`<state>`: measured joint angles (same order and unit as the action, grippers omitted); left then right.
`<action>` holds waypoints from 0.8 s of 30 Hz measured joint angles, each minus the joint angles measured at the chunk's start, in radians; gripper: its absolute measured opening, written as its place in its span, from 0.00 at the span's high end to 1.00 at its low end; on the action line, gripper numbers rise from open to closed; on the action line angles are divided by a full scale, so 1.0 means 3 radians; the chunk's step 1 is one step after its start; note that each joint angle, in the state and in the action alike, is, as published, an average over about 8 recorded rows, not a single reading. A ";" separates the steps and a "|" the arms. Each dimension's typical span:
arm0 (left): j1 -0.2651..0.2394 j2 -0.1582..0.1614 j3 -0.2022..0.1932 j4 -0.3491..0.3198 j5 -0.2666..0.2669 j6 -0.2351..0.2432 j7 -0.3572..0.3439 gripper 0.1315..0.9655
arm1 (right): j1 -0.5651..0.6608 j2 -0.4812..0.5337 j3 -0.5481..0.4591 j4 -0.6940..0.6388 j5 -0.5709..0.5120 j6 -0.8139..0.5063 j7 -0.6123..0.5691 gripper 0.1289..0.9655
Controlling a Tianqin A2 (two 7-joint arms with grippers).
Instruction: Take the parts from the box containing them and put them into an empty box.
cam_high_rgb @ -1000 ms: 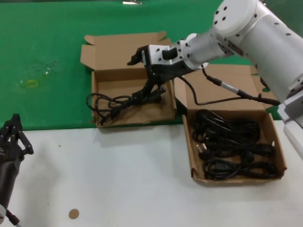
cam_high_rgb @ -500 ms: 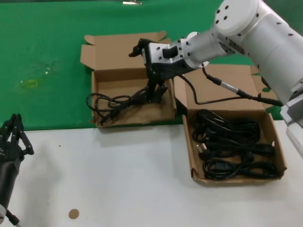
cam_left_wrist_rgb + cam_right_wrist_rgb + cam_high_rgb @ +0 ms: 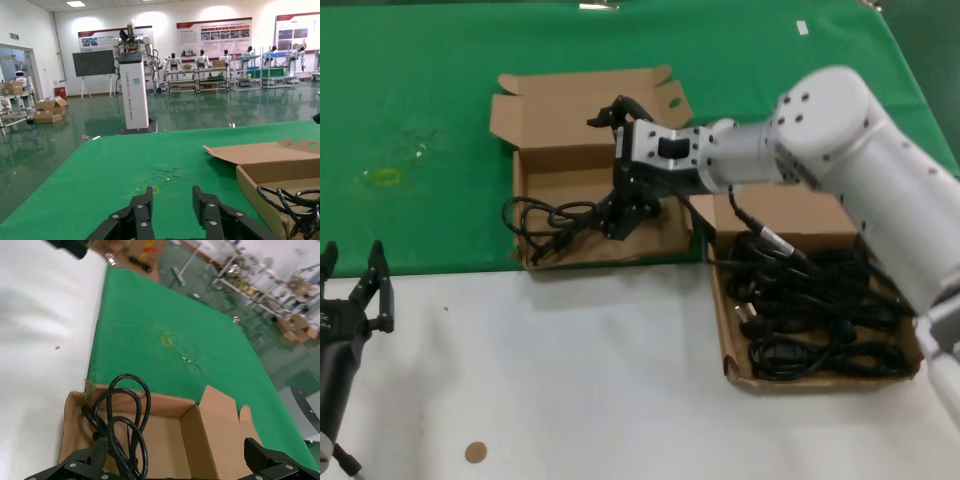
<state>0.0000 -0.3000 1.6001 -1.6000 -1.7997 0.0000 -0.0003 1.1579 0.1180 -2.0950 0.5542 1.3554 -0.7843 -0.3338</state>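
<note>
Nearby, coiled cord (image 3: pixel 555 222), right gripper (image 3: pixel 625 215) overhead

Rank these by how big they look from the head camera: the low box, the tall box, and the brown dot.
1-2. Tall box and low box: look alike, the arm hides part of the low one.
3. Brown dot: far smallest.

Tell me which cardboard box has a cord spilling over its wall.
The squarish box under the right gripper: its single cord loops over the left wall. The low box keeps its cords inside.

Right gripper (image 3: pixel 625 215) over cord (image 3: pixel 555 220) in taller box (image 3: pixel 665 245).
</note>
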 joint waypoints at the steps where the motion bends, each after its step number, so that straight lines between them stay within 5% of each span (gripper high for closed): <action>1: 0.0000 0.0000 0.0000 0.0000 0.0000 0.0000 0.0000 0.84 | -0.0061 0.0010 0.0026 0.0055 0.0024 0.0041 0.0018 0.04; 8: 0.0000 0.0000 0.0000 0.0000 0.0000 0.0000 0.0000 0.71 | -0.0492 0.0077 0.0209 0.0442 0.0188 0.0333 0.0142 0.01; 16: 0.0000 0.0000 0.0000 0.0000 0.0000 0.0000 0.0001 0.45 | -0.0979 0.0154 0.0418 0.0883 0.0375 0.0663 0.0282 0.00; 20: 0.0000 0.0000 0.0000 0.0000 0.0000 0.0000 0.0001 0.45 | -0.1224 0.0192 0.0523 0.1104 0.0470 0.0829 0.0352 0.00; 24: 0.0000 0.0000 0.0000 0.0000 0.0000 0.0000 0.0001 0.33 | -0.1465 0.0230 0.0625 0.1321 0.0562 0.0991 0.0422 0.00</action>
<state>0.0000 -0.3000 1.6000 -1.6000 -1.7998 0.0000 0.0000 0.7185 0.1869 -1.9075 0.9505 1.5239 -0.4869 -0.2072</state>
